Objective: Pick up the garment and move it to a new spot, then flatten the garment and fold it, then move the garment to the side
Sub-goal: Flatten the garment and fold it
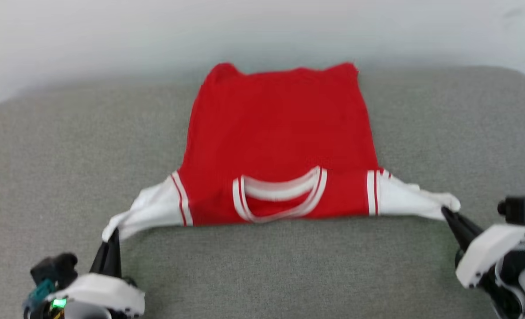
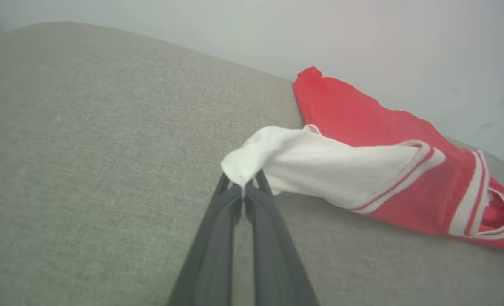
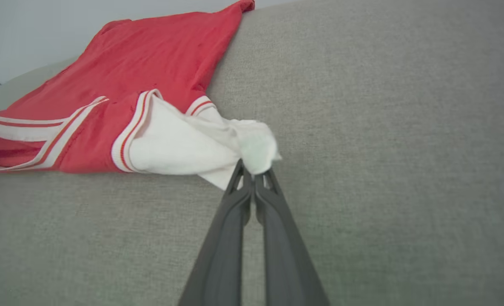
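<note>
Left wrist view: left gripper (image 2: 244,187) jaws pressed together, no gap, pinching the bunched tip of the white left-side sleeve (image 2: 320,165). The cloth sticks out just past the fingertips. The sleeve tip sits slightly off the grey fabric surface (image 2: 86,148), with a shadow under it.

Right wrist view: same on the other side. Right gripper (image 3: 254,174) jaws closed tight on the crumpled end of the white right-side sleeve (image 3: 171,148), fingers (image 3: 277,238) running low over the surface.

Head view: both grippers are at the near edge, one far left and one far right, well apart. Each sleeve is drawn outward to a point, so the shoulder line runs roughly straight between them.

The garment (image 1: 280,128) is centred on the surface, red body spread mostly flat. Its collar (image 1: 280,197) is on the near side, facing the robot. Its hem (image 1: 284,71) is on the far side, close to the far edge of the surface, with both hem corners poking up slightly. Red-and-white striped trim (image 1: 181,199) shows at the sleeve seams and round the collar. There are mild wrinkles in the sleeves and the body is fairly smooth.

A pale wall (image 1: 111,26) is behind the far edge. The head view is a bit blurred.
</note>
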{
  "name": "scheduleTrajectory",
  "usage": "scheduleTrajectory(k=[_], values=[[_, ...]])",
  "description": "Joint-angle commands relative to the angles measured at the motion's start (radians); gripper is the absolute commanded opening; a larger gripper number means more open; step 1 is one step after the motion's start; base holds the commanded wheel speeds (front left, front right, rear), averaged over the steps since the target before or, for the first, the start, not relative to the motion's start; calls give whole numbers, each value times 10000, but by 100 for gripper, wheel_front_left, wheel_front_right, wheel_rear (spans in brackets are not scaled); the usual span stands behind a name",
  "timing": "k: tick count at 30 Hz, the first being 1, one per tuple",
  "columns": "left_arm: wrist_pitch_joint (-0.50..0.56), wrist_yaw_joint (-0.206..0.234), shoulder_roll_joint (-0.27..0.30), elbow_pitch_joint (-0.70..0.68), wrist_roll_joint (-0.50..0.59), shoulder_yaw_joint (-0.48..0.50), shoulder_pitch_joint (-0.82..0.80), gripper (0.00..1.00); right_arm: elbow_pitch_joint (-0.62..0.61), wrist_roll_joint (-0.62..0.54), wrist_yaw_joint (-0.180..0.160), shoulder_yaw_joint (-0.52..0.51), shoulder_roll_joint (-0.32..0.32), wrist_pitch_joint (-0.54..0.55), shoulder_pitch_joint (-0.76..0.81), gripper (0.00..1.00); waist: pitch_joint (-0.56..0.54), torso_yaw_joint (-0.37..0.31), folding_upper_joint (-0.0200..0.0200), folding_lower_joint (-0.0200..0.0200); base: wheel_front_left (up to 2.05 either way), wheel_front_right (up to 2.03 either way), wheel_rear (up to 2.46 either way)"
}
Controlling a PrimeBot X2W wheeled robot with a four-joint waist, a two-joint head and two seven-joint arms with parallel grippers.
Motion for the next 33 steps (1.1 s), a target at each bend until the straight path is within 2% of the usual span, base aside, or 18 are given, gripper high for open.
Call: scheduleTrajectory(k=[1, 11, 16, 17, 20, 26, 29, 33], values=[[49, 122, 24, -263, -13, 78, 419, 0, -142, -73, -10, -208, -18, -21, 523, 0, -478, -25, -1, 4, 0, 0, 0], [622, 763, -86, -2070, -260, 258, 3223, 0, -1615, -953, -12, -2449, 627, 155, 3978, 0, -1295, 146, -1, 4, 0, 0, 0], [620, 857, -18, -2777, 53, 6, 3977, 0, -2648, -1879, -12, -3599, 1096, 644, 5319, 0, -1352, 264, -1, 4, 0, 0, 0], [588, 812, -89, -2901, 11, -37, 4009, 0, -2884, -2068, -12, -3783, 1197, 763, 5472, 22, -1340, 297, -1, 4, 0, 0, 0], [531, 741, -196, -3199, 34, -205, 3961, 0, -3657, -2644, -10, -4185, 1477, 998, 5761, 100, -1266, 413, -1, 4, 0, 0, 0], [547, 681, -140, -3561, 328, -568, 3546, 0, -4706, -3174, -9, -5089, 1823, 1232, 5038, 100, -849, 676, -1, 4, 0, 0, 0], [530, 670, -120, -3670, 479, -687, 3355, 0, -4692, -3225, -9, -5382, 1764, 1291, 4534, 100, -627, 799, -1, 4, 0, 0, 0], [455, 655, -179, -3913, 750, -979, 2890, 0, -4148, -3078, -9, -5710, 1548, 1675, 2997, 100, 15, 1090, -1, 4, 0, 0, 0]])
